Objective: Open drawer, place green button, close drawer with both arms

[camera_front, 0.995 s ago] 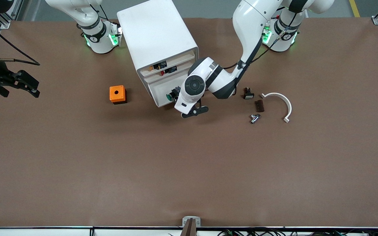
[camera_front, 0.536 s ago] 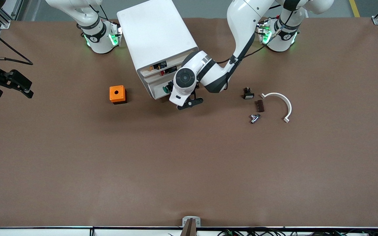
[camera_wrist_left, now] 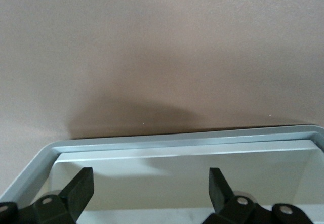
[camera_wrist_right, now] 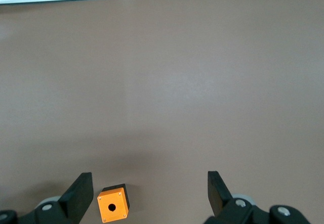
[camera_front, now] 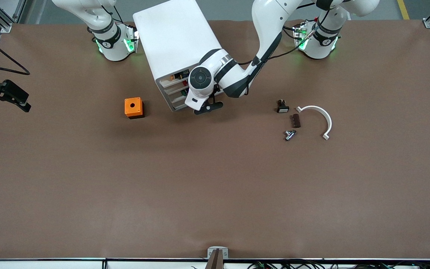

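Observation:
The white cabinet point(camera_front: 179, 37) stands by the arms' bases, nearer the right arm's. Its third drawer point(camera_front: 175, 96) is pushed in almost level with the other fronts. A dark green spot that looks like the button point(camera_front: 185, 91) shows through the front, beside the hand. My left gripper point(camera_front: 194, 104) presses against the drawer front, open and holding nothing. In the left wrist view, the left gripper point(camera_wrist_left: 151, 176) shows only the drawer's pale rim point(camera_wrist_left: 152, 140) past its tips. My right gripper point(camera_front: 21, 100) waits open over the table's edge at the right arm's end.
An orange cube with a hole point(camera_front: 133, 107) point(camera_wrist_right: 114, 204) sits beside the cabinet. Toward the left arm's end lie a black button with a white cap point(camera_front: 282, 107), a brown block point(camera_front: 295, 120), a metal fitting point(camera_front: 289, 134) and a white curved clip point(camera_front: 317, 114).
My left hand has pushed the open drawer into the cabinet, carrying the button in with it. The right gripper has drifted a little farther toward the table's edge.

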Robot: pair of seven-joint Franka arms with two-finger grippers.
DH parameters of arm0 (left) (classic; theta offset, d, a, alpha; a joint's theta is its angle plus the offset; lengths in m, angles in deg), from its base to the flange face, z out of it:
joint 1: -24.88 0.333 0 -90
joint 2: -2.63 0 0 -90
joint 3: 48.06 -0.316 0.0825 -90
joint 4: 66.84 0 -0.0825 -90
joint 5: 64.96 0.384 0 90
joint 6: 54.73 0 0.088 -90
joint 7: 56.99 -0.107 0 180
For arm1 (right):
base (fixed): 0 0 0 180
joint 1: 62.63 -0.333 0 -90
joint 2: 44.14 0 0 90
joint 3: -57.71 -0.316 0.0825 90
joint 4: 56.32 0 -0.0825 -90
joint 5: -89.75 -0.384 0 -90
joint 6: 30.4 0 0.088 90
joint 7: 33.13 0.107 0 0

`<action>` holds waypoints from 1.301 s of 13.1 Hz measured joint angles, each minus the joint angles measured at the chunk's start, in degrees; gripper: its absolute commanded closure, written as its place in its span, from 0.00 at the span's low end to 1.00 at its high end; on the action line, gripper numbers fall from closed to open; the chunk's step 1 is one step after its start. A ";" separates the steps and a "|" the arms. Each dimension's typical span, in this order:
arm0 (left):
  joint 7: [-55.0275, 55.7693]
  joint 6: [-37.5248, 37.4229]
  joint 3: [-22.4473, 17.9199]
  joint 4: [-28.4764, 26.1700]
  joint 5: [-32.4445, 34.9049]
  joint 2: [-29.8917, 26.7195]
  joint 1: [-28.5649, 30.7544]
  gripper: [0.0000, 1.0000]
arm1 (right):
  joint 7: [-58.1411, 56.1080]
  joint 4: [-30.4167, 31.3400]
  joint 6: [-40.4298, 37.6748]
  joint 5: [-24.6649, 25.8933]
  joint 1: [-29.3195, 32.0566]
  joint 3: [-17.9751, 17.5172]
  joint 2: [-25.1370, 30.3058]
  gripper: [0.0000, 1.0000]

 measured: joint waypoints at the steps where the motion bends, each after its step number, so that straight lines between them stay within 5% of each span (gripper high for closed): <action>1: 0.53 0.01 0.04 0.05 -0.01 -0.02 0.04 0.00 | 0.00 -0.11 0.00 0.00 0.00 0.00 0.00 0.00; 4: 1.00 0.08 -0.41 0.68 -0.03 -0.22 0.61 0.00 | -0.10 -0.41 -0.01 0.00 0.00 -0.09 0.00 0.00; 8: 0.74 -1.29 -6.03 3.31 1.28 -3.30 4.63 0.00 | -0.11 -0.41 -0.53 0.17 0.00 -0.15 0.00 0.00; 13: -0.55 -14.03 -6.97 4.75 13.87 -16.32 13.49 0.00 | -0.10 -0.40 -1.03 0.19 0.00 -0.21 0.00 0.00; 17: -13.24 -21.86 -7.26 5.02 15.64 -27.10 23.34 0.00 | -0.09 -0.39 -1.05 0.19 0.01 -0.09 0.00 0.00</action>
